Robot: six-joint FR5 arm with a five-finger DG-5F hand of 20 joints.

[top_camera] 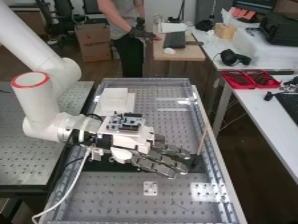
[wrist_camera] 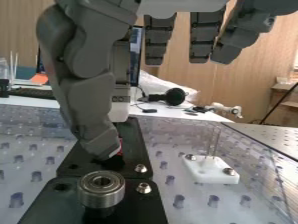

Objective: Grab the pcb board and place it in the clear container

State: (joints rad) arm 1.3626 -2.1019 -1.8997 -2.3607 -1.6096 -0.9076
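In the high view the hand [top_camera: 159, 159] is over the middle of the bench, its fingers straight and spread toward the bench's right side. The wrist view has its thumb [wrist_camera: 83, 82] reaching down over a black plate [wrist_camera: 140, 145], and straight fingers hanging apart from it. By the thumb's tip is a small red and black part [wrist_camera: 114, 161]; I cannot tell if they touch. Pale box-like pieces [top_camera: 114, 98] stand behind the hand on the bench.
A round metal bearing [wrist_camera: 101, 189] sits on black plates. A small white block [wrist_camera: 209, 170] with screws is fixed beside them. A thin wooden stick [top_camera: 201, 143] rises near the fingertips. Red trays [top_camera: 249, 79] lie on the right-hand table.
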